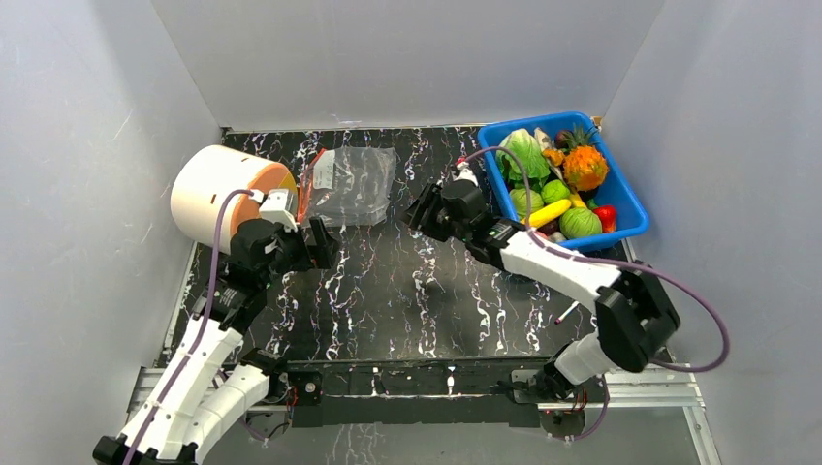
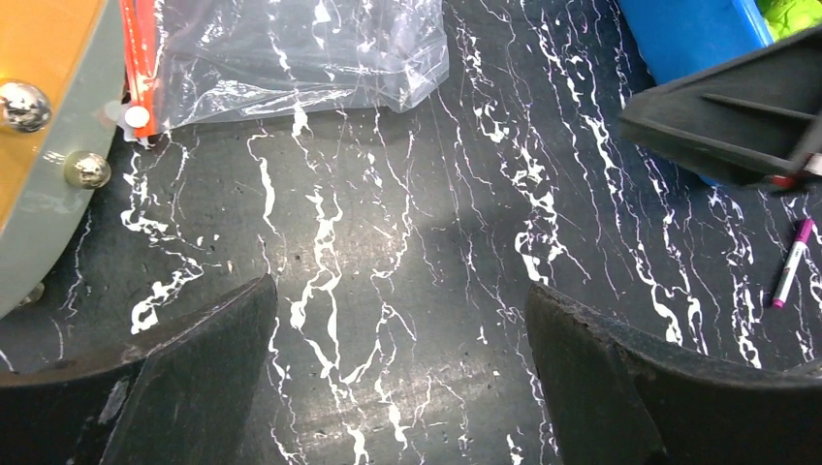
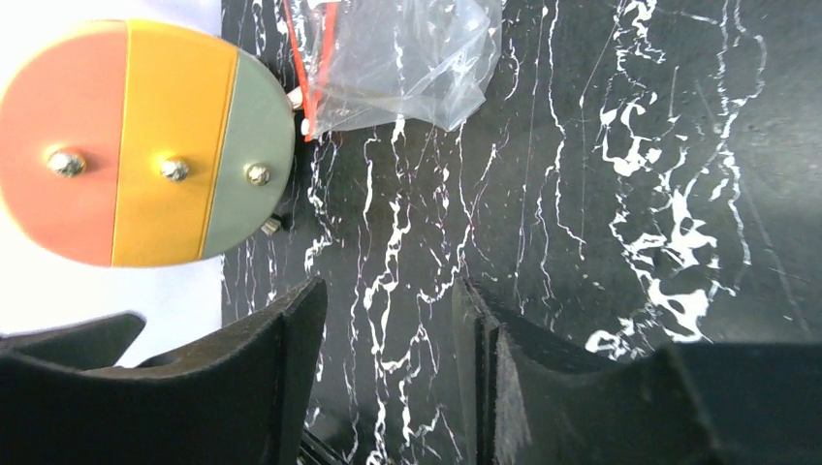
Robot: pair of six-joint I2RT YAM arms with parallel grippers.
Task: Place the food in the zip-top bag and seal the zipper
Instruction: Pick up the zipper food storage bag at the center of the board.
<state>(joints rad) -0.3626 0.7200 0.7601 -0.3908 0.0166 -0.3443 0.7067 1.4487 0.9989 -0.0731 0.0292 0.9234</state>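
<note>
The clear zip-top bag lies flat and empty at the back of the table, its red zipper along its left edge. The food sits in the blue bin: a green cabbage leaf, a yellow banana, a pale piece and others. My left gripper is open and empty just in front of the bag's left corner. My right gripper is open and empty between the bag and the bin. The bag and zipper show in the left wrist view, and the bag shows in the right wrist view.
A big white cylinder with an orange, yellow and grey end face lies left of the bag, touching its zipper side. A purple marker lies on the black marbled table near the right arm. White walls enclose the table on three sides.
</note>
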